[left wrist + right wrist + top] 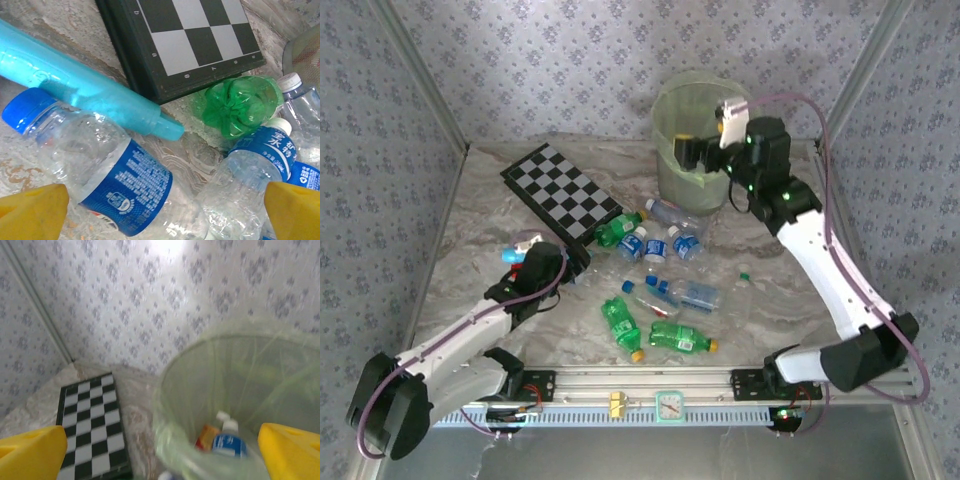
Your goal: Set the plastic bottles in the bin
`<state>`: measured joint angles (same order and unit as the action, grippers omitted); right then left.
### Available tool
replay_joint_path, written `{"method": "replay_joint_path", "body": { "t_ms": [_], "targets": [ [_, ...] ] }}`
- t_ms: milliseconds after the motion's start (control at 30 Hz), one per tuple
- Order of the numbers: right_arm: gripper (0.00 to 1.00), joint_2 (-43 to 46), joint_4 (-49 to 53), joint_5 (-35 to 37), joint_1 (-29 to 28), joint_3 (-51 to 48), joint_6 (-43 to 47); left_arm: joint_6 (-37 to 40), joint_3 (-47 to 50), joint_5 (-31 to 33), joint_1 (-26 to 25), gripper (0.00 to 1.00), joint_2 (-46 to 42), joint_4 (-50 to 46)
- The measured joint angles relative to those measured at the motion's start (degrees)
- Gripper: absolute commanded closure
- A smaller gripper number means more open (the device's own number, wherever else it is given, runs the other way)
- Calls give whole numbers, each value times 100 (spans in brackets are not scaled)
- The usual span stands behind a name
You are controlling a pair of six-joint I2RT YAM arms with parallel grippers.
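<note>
**Both jaws wide: left over a clear bottle, right above the bin**

Nearest us, two green bottles point(620, 322) lie on the desk point(790, 290) close to the front rail. Just beyond them is a loose huddle of clear bottles point(670, 245) with blue caps. To the left, our left arm point(470, 335) reaches low over the desk. In its wrist view the left jaws stand wide, and the yellow fingertips point(30, 212) frame a blue-capped bottle point(100, 165) lying on its side. A teal stick point(85, 85) lies just beside that bottle and may be touching it. A second clear bottle point(250, 170) lies close on the other side, and the checkered board point(195, 40) is behind them.

Farthest away stands the bin point(690, 170). The right jaws hover over its mouth, also wide and holding nothing. One blue-labelled bottle point(227, 442) rests at the bottom of the bin.

We see three main risks:

- **Catching the wrong thing:** the left jaws could take the teal stick or the neighbouring bottle along with the target, because all three lie so close together.
- **Losing the bottle:** it is round, slick and thin-walled, so an off-centre squeeze could make it roll or pop out.
- **Snagging the bin:** the right arm point(820, 260) could catch the thin liner point(200, 357) or nudge the light bin as it comes away.
</note>
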<state>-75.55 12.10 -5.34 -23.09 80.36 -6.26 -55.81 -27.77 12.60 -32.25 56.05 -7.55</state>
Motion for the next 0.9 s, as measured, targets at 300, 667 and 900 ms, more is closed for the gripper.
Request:
{"method": "replay_joint_path", "body": {
  "t_ms": [300, 667, 900],
  "targets": [
    [0, 1145, 1021, 656, -374, -2317, -1193, 197, -649, -363, -44, 0, 780, 48],
    [0, 2398, 2745, 1869, -369, -3775, -3353, 656, -1646, -719, -533, 0, 1915, 186],
    [5, 2682, 2767, 1644, -369, -4784, -4225, 826, -1731, -844, -654, 0, 2179, 214]
  ]
}}
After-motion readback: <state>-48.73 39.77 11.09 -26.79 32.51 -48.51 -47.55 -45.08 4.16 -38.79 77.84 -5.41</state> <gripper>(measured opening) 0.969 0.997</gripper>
